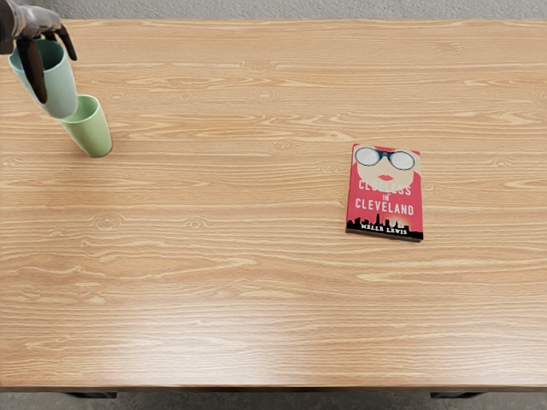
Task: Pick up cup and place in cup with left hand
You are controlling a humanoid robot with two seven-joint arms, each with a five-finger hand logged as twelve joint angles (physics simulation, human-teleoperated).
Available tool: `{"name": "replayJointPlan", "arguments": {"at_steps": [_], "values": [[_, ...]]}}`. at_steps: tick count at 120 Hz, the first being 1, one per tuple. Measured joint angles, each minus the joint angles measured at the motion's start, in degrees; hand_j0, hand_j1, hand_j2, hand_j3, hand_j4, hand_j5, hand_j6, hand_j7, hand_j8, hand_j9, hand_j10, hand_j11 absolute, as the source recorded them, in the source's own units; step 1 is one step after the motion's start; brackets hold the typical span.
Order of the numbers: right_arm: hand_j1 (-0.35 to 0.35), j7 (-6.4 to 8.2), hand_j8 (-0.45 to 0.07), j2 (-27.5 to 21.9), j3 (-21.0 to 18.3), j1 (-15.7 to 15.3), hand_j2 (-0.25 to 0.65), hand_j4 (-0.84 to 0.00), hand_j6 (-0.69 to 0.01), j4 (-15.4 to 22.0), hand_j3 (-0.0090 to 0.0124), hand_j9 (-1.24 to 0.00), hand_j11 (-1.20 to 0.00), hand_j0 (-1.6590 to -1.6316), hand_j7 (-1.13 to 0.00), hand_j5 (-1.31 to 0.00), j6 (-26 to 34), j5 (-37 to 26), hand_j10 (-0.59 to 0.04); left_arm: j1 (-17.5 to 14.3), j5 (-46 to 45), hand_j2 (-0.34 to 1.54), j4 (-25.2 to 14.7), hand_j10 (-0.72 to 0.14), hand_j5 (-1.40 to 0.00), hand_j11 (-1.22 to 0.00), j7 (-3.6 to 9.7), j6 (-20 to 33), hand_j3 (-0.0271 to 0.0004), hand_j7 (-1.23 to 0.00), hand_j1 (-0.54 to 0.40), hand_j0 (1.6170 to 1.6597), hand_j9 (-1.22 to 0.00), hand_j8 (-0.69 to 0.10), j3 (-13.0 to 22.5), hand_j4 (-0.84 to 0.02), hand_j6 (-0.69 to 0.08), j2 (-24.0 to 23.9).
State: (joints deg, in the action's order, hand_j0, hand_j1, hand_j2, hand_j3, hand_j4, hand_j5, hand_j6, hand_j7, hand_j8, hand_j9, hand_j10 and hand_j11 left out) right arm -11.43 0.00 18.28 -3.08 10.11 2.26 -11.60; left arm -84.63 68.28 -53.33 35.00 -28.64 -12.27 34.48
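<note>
Blue cup [60, 90] is up in the air at the left end of the bench [214, 282], and the left robot hand [36, 24] has it. Fingers are clamped around the upper part, with one long dark finger [32, 73] running down the side nearest the camera and others curled over by the far side of the rim. Mouth of the cup is facing up, so you can see a bit of the inside.

Green cup [92, 135] is standing on the bench, open end up, just below and to the right of the blue one in this view. The bottom of the blue cup covers the left part of the green one's rim. It isn't seated inside, but honestly I can't tell from this angle if the two are touching or if there's a gap.

Other stuff: there's a book [385, 192] lying flat right of the middle, cover up, well apart from both cups. It's mostly red, with a face in big round glasses, "Cleveland" in the title and a black skyline along the bottom. Bench is light wood with wavy grain, plus a strip of gray floor [273, 8] past its far edge.
</note>
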Motion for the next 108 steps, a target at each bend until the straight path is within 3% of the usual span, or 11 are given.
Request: {"name": "replayJointPlan", "arguments": {"at_steps": [50, 88, 108], "values": [[-0.310, 0.00, -0.032, -0.04, 0.00, -0.01, -0.006, -0.032, -0.032, 0.00, 0.0000, -0.04, -0.04, -1.6581, -0.04, -0.04, -0.02, 0.00, -0.032, 0.94, 0.21, 0.05, 4.28, -0.404, -0.53, -0.54, -0.02, 10.26, 0.0000, -0.53, -0.044, 1.6557, -0.54, -0.329, 4.87, -0.417, -0.394, -4.58], [-0.310, 0.00, -0.032, -0.15, 0.00, 0.00, -0.006, -0.033, -0.033, 0.00, 0.0000, -0.04, -0.04, -1.6581, -0.04, -0.04, -0.03, 0.00, -0.032, 0.87, 0.23, 0.05, 8.43, -0.403, -0.52, -0.54, -1.01, 11.86, 0.0000, -0.52, -0.038, 1.6558, -0.54, -0.344, 7.81, -0.415, -0.406, -7.85], [-0.310, 0.00, -0.032, -0.24, 0.00, 0.00, -0.006, -0.032, -0.033, 0.00, 0.0000, -0.04, -0.04, -1.6581, -0.04, -0.04, -0.04, 0.00, -0.032, 0.35, 0.14, 0.06, 12.09, -0.398, -0.52, -0.53, -3.19, 11.76, 0.0000, -0.53, -0.042, 1.6559, -0.53, -0.349, 8.87, -0.410, -0.410, -9.87]]}}
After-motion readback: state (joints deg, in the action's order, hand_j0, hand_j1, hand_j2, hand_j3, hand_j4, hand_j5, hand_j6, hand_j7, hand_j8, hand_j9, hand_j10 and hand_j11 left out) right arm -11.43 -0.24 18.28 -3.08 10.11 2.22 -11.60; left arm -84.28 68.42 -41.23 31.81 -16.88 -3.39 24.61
